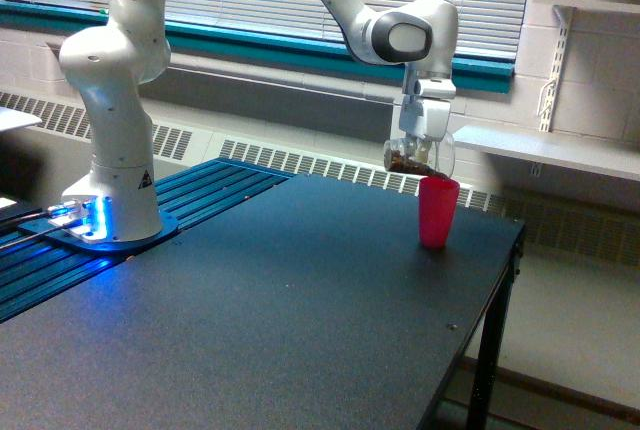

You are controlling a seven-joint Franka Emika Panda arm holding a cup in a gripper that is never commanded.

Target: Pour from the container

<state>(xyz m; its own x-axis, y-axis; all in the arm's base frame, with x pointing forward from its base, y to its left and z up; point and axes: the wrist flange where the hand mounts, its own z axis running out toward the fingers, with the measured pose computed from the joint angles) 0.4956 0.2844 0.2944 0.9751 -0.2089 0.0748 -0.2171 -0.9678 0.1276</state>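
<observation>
- Exterior view: the gripper is clamped on the clear container, tipped just above the pink cup with its mouth over the rim.
- Brown bits lie along the lower wall; a sideways drift could spill them onto the table.
- Dropping lower could knock the cup over.

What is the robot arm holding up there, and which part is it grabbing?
The gripper holds a small clear see-through cup with brown bits inside, tilted above the pink plastic cup. It seems to grip the cup's upper side, but the exact spot is too small to tell.
</observation>
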